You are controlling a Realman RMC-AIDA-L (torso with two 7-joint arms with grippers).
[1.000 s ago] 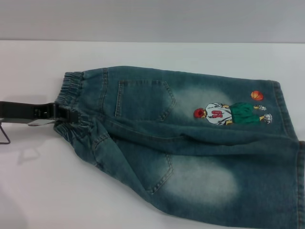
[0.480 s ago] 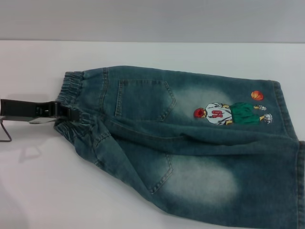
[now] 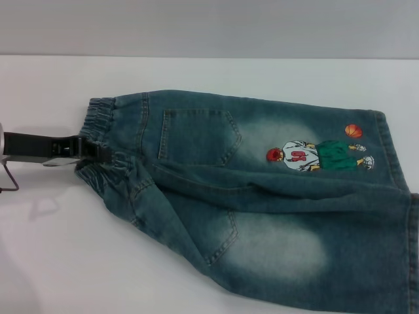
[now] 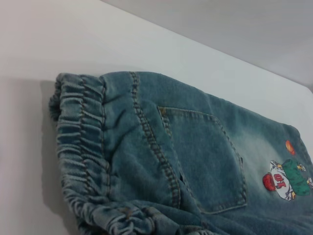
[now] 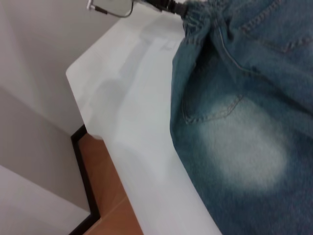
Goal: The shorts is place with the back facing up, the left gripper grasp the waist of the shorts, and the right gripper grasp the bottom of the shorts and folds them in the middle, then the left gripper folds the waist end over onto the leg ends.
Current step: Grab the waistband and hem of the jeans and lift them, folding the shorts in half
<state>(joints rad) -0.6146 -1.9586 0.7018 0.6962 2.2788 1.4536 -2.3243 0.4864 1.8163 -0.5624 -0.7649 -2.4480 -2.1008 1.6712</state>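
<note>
The faded blue denim shorts (image 3: 262,196) lie back side up on the white table (image 3: 52,248), both back pockets showing. The ruffled waist (image 3: 98,121) points left; the leg ends (image 3: 387,147) lie at the right, beside the embroidered player (image 3: 321,156) and orange ball (image 3: 353,131). My left gripper (image 3: 99,154) reaches in from the left and is shut on the middle of the waist, where the denim bunches up. In the left wrist view the waist (image 4: 80,142) fills the near side. The right wrist view looks down on the shorts (image 5: 254,122), with the left gripper (image 5: 173,7) far off. My right gripper is out of view.
The near leg of the shorts runs toward the table's front edge (image 5: 122,122), beyond which the brown floor (image 5: 112,205) shows. A thin wire bracket (image 3: 10,180) hangs under my left arm. A grey wall stands behind the table.
My left gripper has shifted slightly farther from me with the waist in it. The near half of the waistband has bunched a little more around it.
</note>
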